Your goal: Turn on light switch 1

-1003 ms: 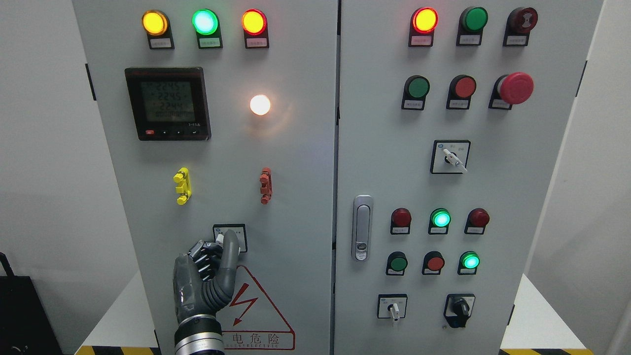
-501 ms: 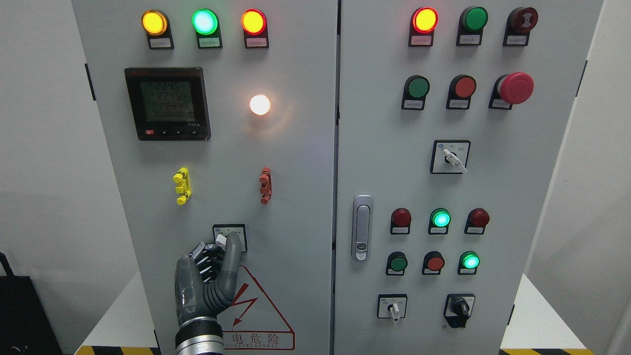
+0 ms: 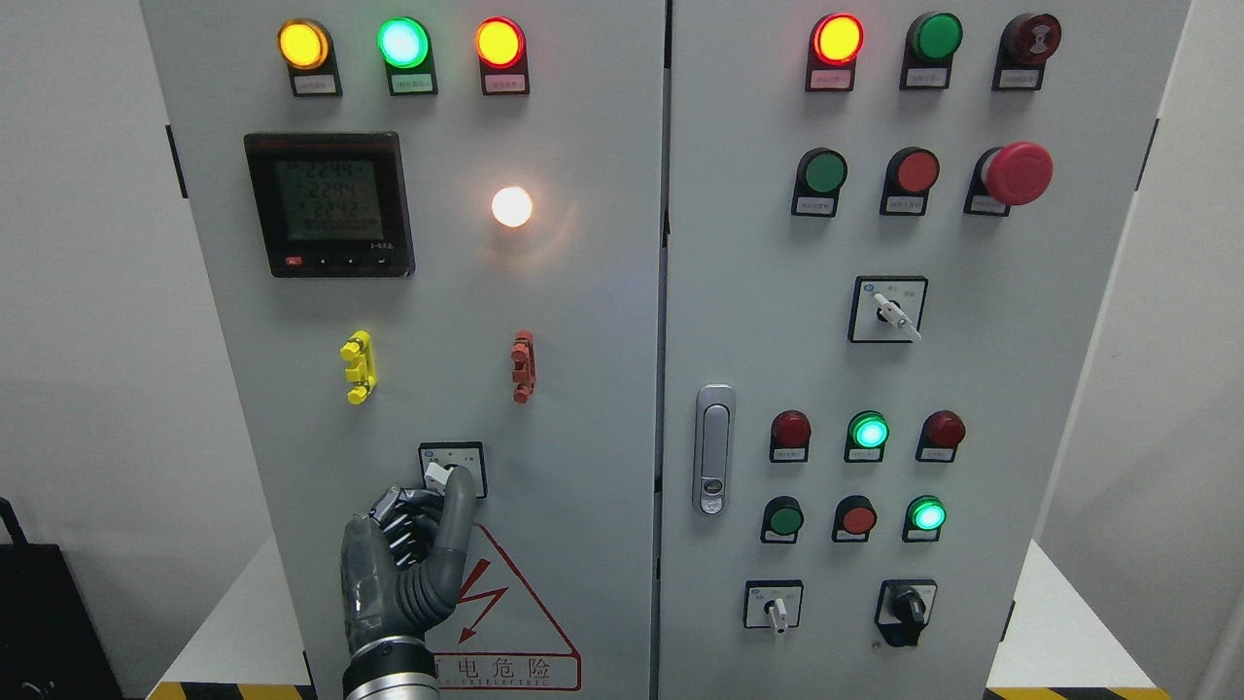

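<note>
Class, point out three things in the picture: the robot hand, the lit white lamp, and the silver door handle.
robot hand (image 3: 413, 544), head view: knuckles.
white lamp (image 3: 511, 206), head view: glowing centre.
door handle (image 3: 714, 449), head view: middle of the silver grip.

Matt grey painted sheet-metal cabinet (image 3: 583, 321). Glossy black plastic meter (image 3: 329, 204) with a reflective screen. Translucent glossy plastic lamps (image 3: 402, 43). Smooth, shiny red plastic mushroom button (image 3: 1017, 173). Polished, chrome-like metal door handle (image 3: 714, 449). Dull yellow (image 3: 359, 367) and red (image 3: 523, 366) plastic clips. Left hand (image 3: 403, 554) in matt dark grey ribbed rubber or plastic, with a bright metal wrist ring. White plastic switch knob (image 3: 438, 474).
</note>
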{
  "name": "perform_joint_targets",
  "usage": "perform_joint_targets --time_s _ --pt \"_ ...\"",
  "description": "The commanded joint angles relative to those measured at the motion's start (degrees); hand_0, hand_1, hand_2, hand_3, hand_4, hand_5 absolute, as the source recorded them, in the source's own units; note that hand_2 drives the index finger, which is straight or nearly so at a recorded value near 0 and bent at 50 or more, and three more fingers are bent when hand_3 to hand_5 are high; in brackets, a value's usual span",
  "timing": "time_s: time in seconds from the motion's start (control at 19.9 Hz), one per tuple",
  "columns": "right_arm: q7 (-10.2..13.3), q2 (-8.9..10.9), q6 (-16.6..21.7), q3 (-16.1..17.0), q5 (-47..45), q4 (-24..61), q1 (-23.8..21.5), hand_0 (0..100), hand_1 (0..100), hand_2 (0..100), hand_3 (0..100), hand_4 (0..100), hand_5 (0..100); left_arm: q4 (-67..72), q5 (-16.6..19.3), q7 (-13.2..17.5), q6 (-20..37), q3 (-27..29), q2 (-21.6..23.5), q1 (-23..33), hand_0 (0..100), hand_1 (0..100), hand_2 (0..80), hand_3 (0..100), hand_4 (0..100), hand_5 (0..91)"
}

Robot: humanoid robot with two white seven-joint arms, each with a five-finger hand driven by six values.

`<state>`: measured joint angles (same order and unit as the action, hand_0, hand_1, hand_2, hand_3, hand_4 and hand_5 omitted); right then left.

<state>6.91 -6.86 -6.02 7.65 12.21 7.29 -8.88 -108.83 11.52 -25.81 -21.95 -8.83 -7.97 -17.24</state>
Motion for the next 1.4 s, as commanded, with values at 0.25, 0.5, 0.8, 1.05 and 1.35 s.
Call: perform_joint_targets --time_s 0.25,0.5,0.8,1.05,1.35 --pt "-0.1 0.0 0.0 0.0 0.0 0.0 0.0 5 0 0 0 0 0 0.0 0.0 0.9 18.0 0.7 2.3 16.2 9 37 65.0 98 95 83.9" --pt "-0.1 0.0 0.0 0.0 0.0 0.0 0.0 5 0 0 0 0 0 5.5 -0.2 3.2 29.7 3.9 4.7 29.5 9 38 65.2 99 96 84.3" --pt "-0.1 0.0 0.0 0.0 -0.1 0.0 0.0 5 0 0 0 0 0 31.3 -6.1 8.3 40.1 7.9 7.6 36.2 9 37 61.6 95 94 82.6" --pt "-0.1 0.0 0.0 0.0 0.0 0.0 0.0 5 0 0 0 0 0 60.3 -8.2 15.3 47.2 8.5 7.3 35.9 10 36 53.9 88 90 75.3" --pt "0.0 0.0 0.0 0.0 0.0 0.0 0.0 5 0 0 0 0 0 84.8 -8.4 23.9 48.8 7.9 7.1 35.7 7 36 33.4 60 67 34.8"
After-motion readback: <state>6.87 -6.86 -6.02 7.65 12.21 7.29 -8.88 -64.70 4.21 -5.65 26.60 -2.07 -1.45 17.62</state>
